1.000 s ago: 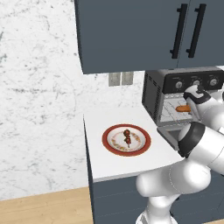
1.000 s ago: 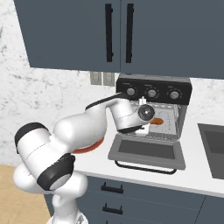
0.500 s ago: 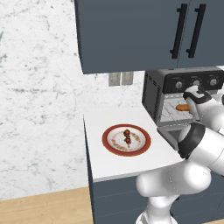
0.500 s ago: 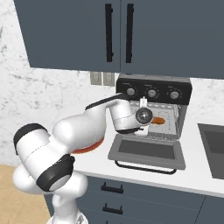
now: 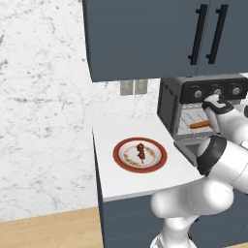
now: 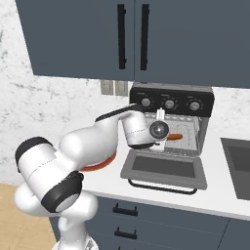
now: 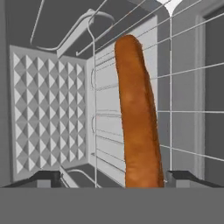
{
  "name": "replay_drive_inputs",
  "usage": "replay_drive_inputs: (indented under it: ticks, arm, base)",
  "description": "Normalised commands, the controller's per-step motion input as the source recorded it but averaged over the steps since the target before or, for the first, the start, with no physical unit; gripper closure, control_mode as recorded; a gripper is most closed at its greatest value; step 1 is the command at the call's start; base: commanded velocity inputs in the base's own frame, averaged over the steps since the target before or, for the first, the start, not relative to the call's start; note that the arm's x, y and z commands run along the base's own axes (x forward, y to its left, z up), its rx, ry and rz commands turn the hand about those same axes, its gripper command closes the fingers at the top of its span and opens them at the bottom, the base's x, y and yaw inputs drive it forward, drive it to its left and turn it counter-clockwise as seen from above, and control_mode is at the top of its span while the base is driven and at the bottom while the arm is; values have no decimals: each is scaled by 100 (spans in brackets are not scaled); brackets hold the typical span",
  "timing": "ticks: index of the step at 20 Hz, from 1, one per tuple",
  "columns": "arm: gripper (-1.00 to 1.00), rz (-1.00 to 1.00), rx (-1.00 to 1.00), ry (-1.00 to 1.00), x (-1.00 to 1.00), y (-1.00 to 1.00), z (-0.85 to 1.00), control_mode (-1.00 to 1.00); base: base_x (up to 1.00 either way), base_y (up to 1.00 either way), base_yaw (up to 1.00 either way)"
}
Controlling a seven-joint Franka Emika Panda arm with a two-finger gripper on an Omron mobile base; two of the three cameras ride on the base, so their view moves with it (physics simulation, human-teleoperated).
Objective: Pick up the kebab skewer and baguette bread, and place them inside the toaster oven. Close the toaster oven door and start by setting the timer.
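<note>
The baguette bread [image 7: 138,118] lies on the wire rack inside the toaster oven [image 6: 171,93], and shows as an orange-brown loaf [image 5: 199,125] [image 6: 175,137] behind the open front. My gripper [image 7: 116,178] is at the oven's mouth, open, with its fingertips [image 7: 48,177] standing wide on either side of the loaf's near end. The toaster oven door [image 6: 166,168] is folded down flat onto the counter. The kebab skewer [image 5: 141,152] rests on a red-rimmed plate [image 5: 121,160] left of the oven.
Three knobs [image 6: 169,103] line the oven's top panel. Dark wall cabinets [image 5: 145,34] hang just above the oven. A sink [image 6: 237,166] lies to the oven's right. The white counter [image 5: 111,179] ends at its front edge just before the plate.
The jaws have spread wide and let go of the baguette, which now rests on the oven rack. The arm has barely moved.
</note>
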Motion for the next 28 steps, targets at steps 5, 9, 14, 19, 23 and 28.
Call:
replay_drive_inputs:
  ticks: [5,9,14,19,23,28]
  arm:
    - [-100,-1,0,0,-24,-1,-3,-100]
    - [-100,0,0,0,-25,0,2,-100]
    - [-100,0,-2,0,-4,1,38,-100]
    - [-100,0,-6,1,-25,0,44,-100]
    - [-100,1,-13,1,-78,25,14,-100]
    - [-100,18,-29,0,-88,95,8,-100]
  base:
    - [0,0,0]
    - [0,0,0]
    - [0,0,0]
    - [0,0,0]
    - [0,0,0]
    - [0,0,0]
